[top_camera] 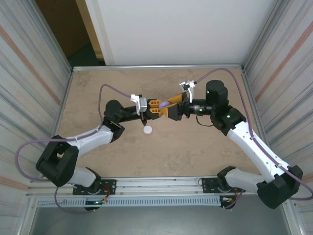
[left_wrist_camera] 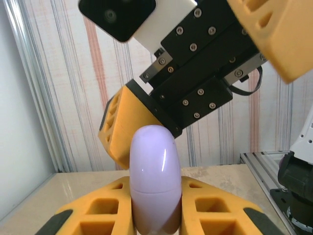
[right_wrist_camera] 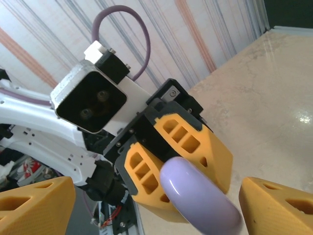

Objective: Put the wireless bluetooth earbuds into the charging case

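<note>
Below, marbled tabletop (top_camera: pixel 161 156); striped walls (top_camera: pixel 29 63); left hand (top_camera: pixel 158 107) grips purple case (left_wrist_camera: pixel 154 176).

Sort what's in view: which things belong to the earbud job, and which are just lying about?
In the job:
purple case, gripped by the left pincer
right pincer, open, with a finger on each side of the case

Lying about:
white round thing on the table, too small to identify
</note>
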`<control>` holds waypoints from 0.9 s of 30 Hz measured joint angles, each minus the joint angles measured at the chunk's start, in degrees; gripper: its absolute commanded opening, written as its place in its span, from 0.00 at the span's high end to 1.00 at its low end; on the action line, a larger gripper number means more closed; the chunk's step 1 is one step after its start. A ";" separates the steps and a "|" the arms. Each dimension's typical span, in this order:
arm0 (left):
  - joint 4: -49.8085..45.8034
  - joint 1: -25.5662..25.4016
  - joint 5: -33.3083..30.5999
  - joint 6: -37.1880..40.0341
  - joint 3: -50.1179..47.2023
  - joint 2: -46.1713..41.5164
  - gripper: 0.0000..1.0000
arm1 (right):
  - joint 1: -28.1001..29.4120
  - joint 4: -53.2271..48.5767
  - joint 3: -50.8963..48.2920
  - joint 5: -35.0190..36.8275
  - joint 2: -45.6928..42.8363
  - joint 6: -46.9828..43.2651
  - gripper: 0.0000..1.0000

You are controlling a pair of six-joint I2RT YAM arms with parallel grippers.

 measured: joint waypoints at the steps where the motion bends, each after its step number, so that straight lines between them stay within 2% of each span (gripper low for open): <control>1: -0.11 0.00 -0.26 0.11 -0.02 -0.33 1.00 | -0.26 -0.15 0.00 0.46 -0.11 0.02 0.14; 10: -3.74 0.07 -2.54 1.14 -0.31 -4.42 1.00 | -5.09 0.46 -0.68 5.64 -3.91 1.31 0.13; 27: -19.10 0.07 -6.99 4.48 -0.90 -15.06 1.00 | -9.94 1.09 -12.87 16.52 -18.47 2.51 0.05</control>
